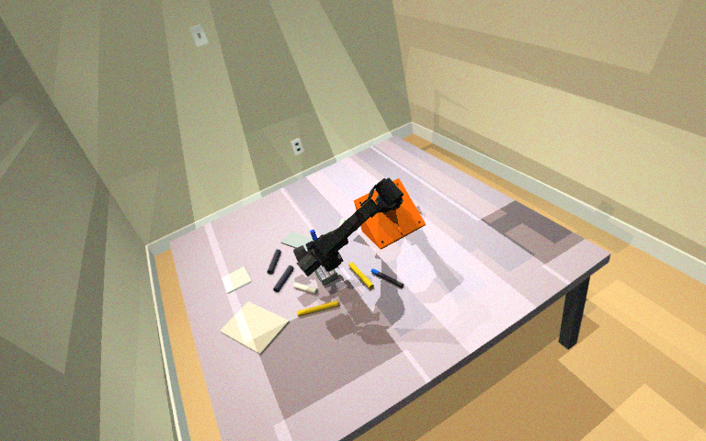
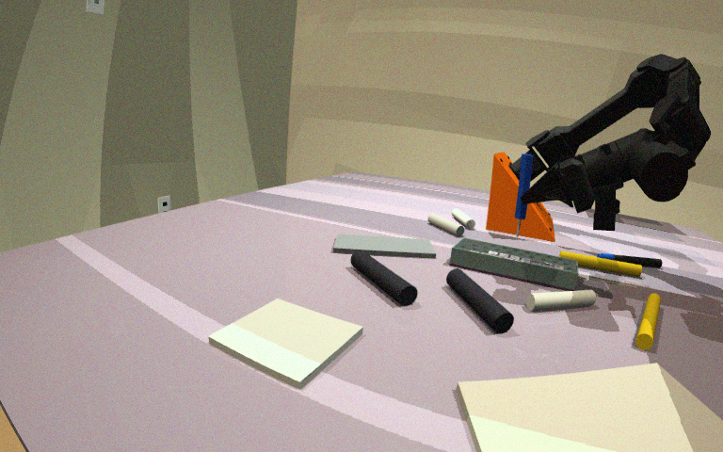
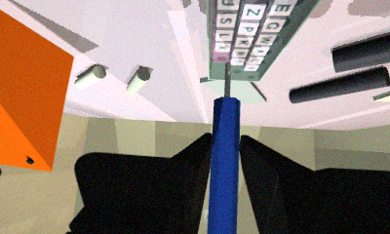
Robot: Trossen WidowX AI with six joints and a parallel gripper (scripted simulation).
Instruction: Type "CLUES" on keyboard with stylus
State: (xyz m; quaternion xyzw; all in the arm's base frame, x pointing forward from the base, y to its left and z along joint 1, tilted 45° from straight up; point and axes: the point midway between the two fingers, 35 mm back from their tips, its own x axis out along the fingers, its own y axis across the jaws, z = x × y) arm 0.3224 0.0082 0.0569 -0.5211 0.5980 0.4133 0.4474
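Observation:
The stylus [image 1: 313,235] [image 2: 523,185] [image 3: 224,185] is blue with a thin grey tip. My gripper [image 2: 522,199] [image 3: 225,140] is shut on it and holds it nearly upright, tip down. The keyboard [image 2: 514,264] [image 3: 253,73] is a long grey-green block with white letter keys, largely hidden under the arm in the top view. In the exterior view the tip shows a little above the keyboard's back edge. In the wrist view the tip overlaps the keyboard's far end, beside a purple-tinted key [image 3: 220,57] past U, S, L and X. I cannot tell contact from this view.
The orange arm base [image 1: 413,218] [image 2: 500,204] [image 3: 31,88] stands behind. Black cylinders [image 2: 383,278] [image 2: 478,300], a white cylinder [image 2: 561,299], yellow cylinders [image 2: 601,264] [image 2: 648,320] and a black-blue pen [image 2: 637,261] surround the keyboard. Flat pads [image 2: 385,245] [image 2: 287,335] also lie on the desk.

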